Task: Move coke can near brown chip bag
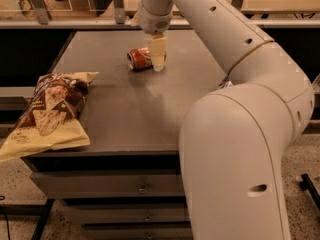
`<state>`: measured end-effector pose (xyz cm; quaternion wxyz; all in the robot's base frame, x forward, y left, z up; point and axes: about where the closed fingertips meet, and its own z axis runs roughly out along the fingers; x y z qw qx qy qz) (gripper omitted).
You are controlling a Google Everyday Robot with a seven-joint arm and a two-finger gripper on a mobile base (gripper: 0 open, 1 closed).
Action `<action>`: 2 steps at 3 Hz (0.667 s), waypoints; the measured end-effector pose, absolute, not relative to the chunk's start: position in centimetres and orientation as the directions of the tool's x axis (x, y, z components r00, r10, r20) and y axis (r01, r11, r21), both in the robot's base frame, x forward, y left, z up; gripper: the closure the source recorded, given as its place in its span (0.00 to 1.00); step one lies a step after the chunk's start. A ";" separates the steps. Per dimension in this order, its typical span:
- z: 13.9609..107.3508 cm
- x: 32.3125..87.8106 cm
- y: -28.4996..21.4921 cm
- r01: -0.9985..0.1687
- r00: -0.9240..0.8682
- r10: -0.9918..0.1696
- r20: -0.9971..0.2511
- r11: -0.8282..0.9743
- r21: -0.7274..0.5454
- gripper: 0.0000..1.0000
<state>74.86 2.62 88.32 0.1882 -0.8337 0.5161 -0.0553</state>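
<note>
The brown chip bag is lying well to the left of the gripper. The coke can is lying on its side just left of the gripper, with its right end hidden behind it. The grasp approach is judged to be under way, though whether the gripper is released or clenched cannot be told. The next move is calling for a firm hold on the can, then a carry leftward to the bag.

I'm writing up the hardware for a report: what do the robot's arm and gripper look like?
The arm is smooth off-white plastic, built of thick rounded segments, with a thin tan seam at one joint and small dark oval holes. The gripper, cream-yellow and narrower, is at the coke can. No cables show on the arm.
</note>
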 end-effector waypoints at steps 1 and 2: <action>86.7 75.2 3.0 -0.853 0.449 -0.886 -0.114 -0.388 -0.348 0.00; 85.2 75.3 3.0 -0.869 0.434 -0.891 -0.132 -0.375 -0.324 0.18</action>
